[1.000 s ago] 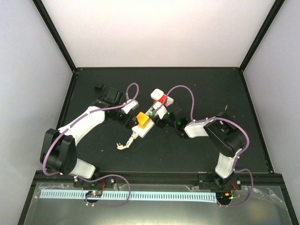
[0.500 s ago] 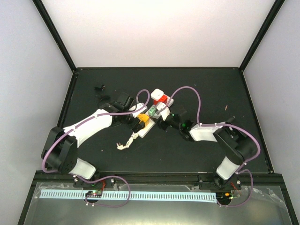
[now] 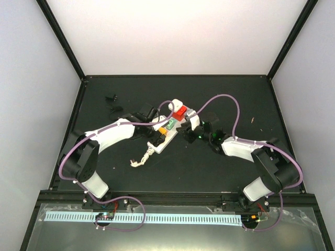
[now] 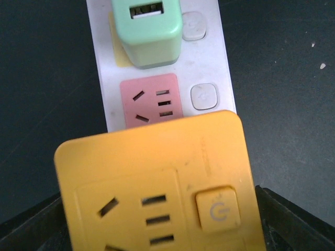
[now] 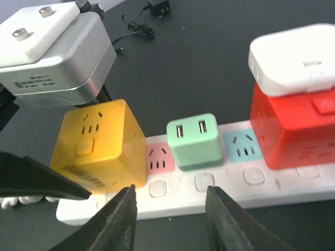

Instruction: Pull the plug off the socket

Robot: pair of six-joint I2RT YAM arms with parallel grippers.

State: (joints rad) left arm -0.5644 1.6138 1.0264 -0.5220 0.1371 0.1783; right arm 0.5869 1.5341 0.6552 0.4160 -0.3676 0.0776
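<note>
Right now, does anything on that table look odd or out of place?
Yes. The white cord of the power strip is a short curled stub leading nowhere. A white adapter is stacked atop the red cube plugged into it.

On my left wrist feed a yellow cube adapter [image 4: 152, 188] fills the lower centre, its power button [image 4: 215, 210] toward the right. The left gripper [image 4: 162, 225] shows dark jaws flanking it in both bottom corners; I can't judge contact. Above it, the white power strip [image 4: 217, 65] runs up the dark surface [image 4: 282, 78], showing a pink outlet face [image 4: 153, 100] and, at the top edge, a mint-green USB charger [image 4: 148, 31].
</note>
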